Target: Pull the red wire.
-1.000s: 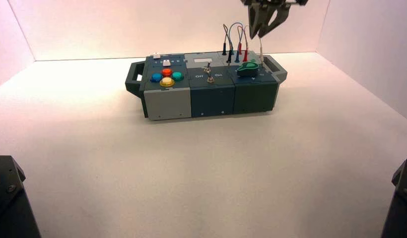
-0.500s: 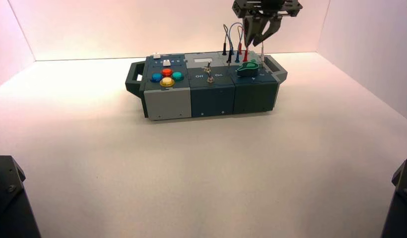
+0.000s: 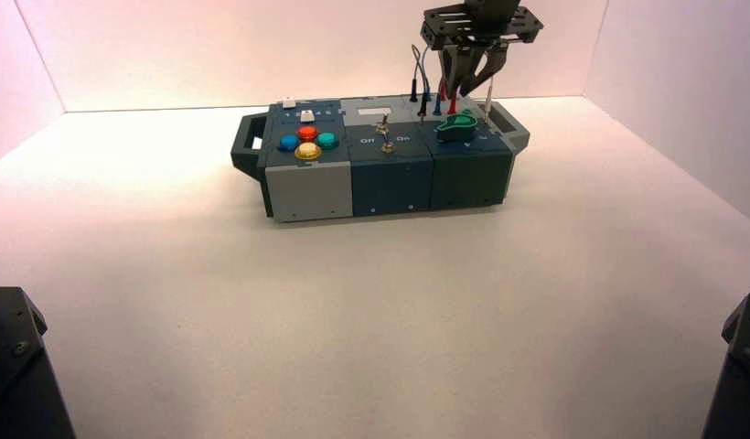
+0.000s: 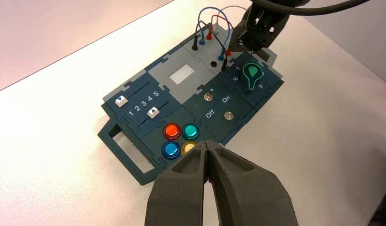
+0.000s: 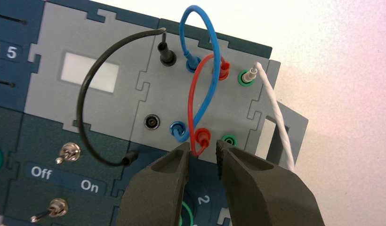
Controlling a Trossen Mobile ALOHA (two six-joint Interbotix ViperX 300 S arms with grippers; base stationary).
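The red wire point(image 5: 197, 84) arches between two red plugs on the grey panel at the right rear of the box point(image 3: 390, 174). My right gripper point(image 5: 203, 147) is open, just over the nearer red plug point(image 5: 202, 136), which sits in line with the gap between its fingertips without touching them. In the high view the right gripper point(image 3: 472, 78) hangs among the wires, its tips near the red plug point(image 3: 452, 105). My left gripper point(image 4: 207, 143) is shut and empty, well back from the box on its button side.
A blue wire point(image 5: 196, 9), a black wire point(image 5: 85, 89) and a white wire point(image 5: 276, 108) stand close beside the red one. A green knob point(image 3: 455, 130) sits just in front of the wires, toggle switches point(image 5: 68, 151) and coloured buttons point(image 3: 307, 142) farther left.
My right gripper has come down from above the box to the wires and stayed open. The left arm has not moved.
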